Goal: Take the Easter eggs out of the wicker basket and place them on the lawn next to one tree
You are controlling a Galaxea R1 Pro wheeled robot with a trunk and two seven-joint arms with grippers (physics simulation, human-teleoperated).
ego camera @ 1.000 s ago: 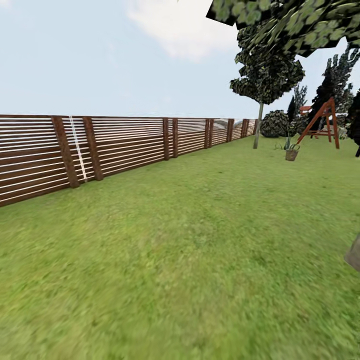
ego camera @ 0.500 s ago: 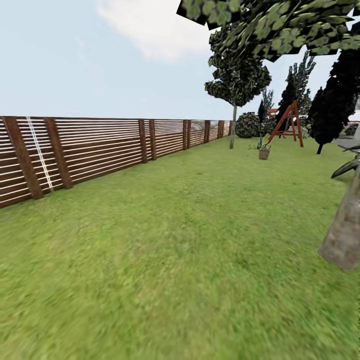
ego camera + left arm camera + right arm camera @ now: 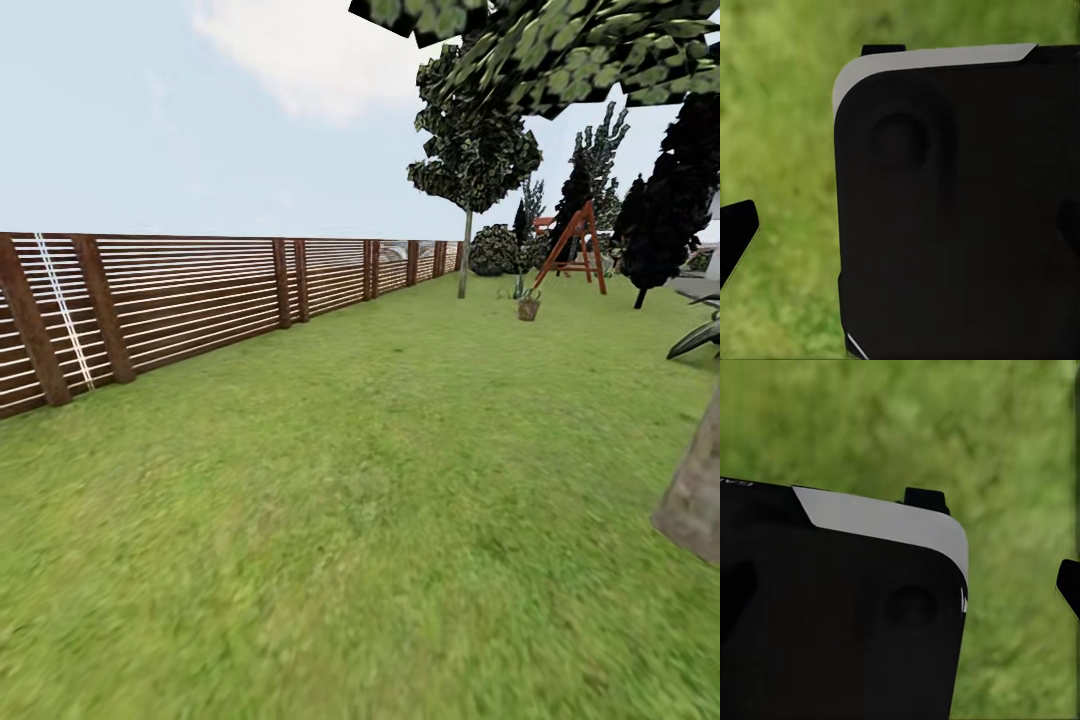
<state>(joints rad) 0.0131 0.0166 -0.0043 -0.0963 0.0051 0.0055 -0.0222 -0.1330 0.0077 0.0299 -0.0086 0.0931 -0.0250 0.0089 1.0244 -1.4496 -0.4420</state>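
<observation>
Head cam panned a bit since 0.5 s ago: brown slatted wooden fence [image 3: 190,300] slid left, mottled grey-green trunk [image 3: 695,500] sat lower at right. Robot prob. in transit over green lawn [image 3: 380,480]. Basket & eggs unseen; both claws' state: can't tell.

Lawn [image 3: 380,470]: wide, flat, mottled green grass, running from foreground to far end of garden; also seen as blurred green under both wrist cameras.

Tree [image 3: 466,238]: slim bare pale trunk, upright, dark leafy crown high up; stands far off on lawn, near fence line.

Second trunk [image 3: 695,495]: thick, mottled grey-brown, close by at right edge, base cut by frame; leafy crown overhead at top right.

Small brown container [image 3: 527,309] far off on lawn, right of slim tree; too small to tell if basket.
</observation>
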